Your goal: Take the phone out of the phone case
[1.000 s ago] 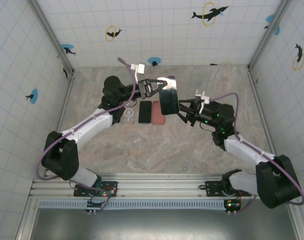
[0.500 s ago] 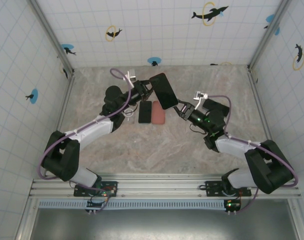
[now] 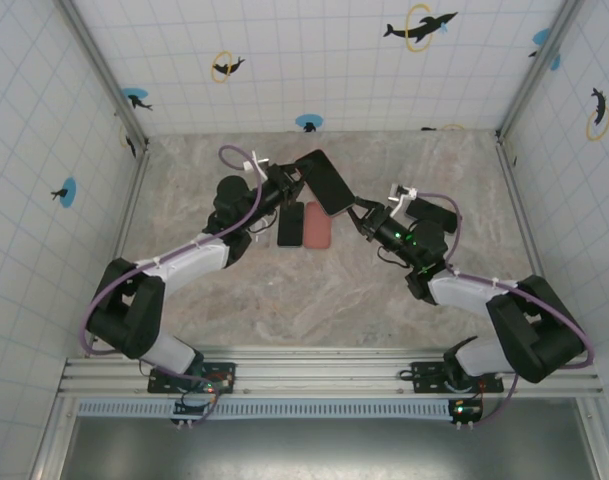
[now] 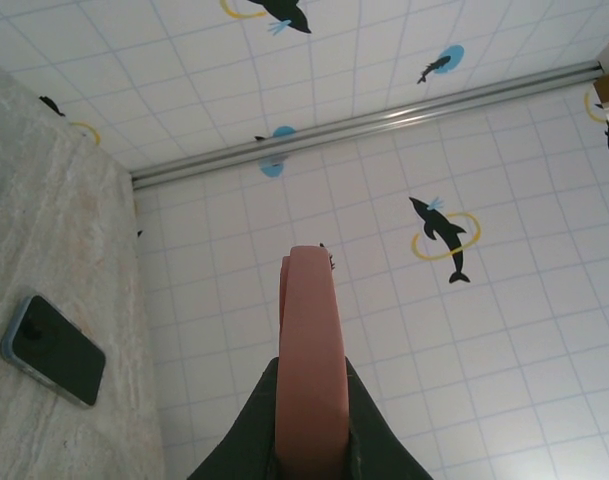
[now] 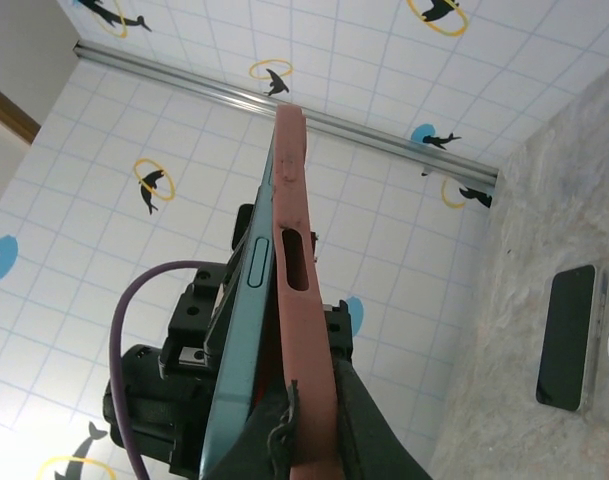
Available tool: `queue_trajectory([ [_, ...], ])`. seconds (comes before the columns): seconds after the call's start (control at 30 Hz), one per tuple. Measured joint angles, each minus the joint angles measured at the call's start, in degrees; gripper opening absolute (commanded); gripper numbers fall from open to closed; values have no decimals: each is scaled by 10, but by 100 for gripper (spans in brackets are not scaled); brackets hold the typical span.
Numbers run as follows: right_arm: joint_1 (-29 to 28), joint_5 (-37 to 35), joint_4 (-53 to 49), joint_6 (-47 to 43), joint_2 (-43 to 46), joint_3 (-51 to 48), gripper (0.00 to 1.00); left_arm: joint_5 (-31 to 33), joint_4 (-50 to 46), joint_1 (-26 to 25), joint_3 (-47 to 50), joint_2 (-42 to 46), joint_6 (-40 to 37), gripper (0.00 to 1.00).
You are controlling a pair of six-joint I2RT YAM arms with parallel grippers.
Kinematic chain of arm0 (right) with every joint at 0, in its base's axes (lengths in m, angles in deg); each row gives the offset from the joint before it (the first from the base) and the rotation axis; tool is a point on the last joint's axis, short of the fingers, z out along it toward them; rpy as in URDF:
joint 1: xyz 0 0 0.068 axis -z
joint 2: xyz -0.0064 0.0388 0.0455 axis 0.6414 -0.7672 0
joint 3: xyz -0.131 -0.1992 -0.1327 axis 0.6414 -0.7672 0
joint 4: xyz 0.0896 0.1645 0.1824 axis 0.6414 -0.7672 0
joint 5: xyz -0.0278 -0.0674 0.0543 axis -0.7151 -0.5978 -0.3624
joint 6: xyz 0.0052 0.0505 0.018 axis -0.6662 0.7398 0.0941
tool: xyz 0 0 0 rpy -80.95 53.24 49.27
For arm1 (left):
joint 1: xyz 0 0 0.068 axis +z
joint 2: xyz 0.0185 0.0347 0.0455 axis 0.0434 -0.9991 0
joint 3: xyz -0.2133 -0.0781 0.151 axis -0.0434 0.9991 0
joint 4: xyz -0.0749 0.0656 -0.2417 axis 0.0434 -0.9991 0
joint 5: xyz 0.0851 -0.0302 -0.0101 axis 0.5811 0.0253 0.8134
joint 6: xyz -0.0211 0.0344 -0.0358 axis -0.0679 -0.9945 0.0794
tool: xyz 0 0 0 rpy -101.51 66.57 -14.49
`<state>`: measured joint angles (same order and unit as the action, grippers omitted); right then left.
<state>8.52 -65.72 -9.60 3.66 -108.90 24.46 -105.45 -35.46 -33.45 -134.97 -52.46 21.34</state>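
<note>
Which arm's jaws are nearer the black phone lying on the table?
Left. Jaws of the left arm hang past the far end of the black phone; those of the right arm sit farther to its right, beyond the pink case. Both hold the cased phone.

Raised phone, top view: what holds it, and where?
Both: the left gripper clamps the cased phone at one end, the right gripper at the opposite end, both on the pink case edge.

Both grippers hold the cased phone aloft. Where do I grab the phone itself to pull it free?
Probably the phone by its teal side edge, at the end near the right gripper, coming from the open side of the pink case. There the phone has sprung out, leaving a gap for a finger; toward the far end it sits in the case.
</note>
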Motion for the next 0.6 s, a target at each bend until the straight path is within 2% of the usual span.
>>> queue_trajectory([
  [0.2,14,10,5,29,0,0,0,1,0,7,0,-27,8,35],
  [0.33,21,9,5,40,0,-6,0,0,-1,7,-1,-37,13,61],
  [0.43,26,8,6,45,0,-10,0,-1,-12,7,-10,-43,13,71],
  [0.6,33,-10,8,44,0,-21,0,0,-31,7,-18,-47,14,74],
])
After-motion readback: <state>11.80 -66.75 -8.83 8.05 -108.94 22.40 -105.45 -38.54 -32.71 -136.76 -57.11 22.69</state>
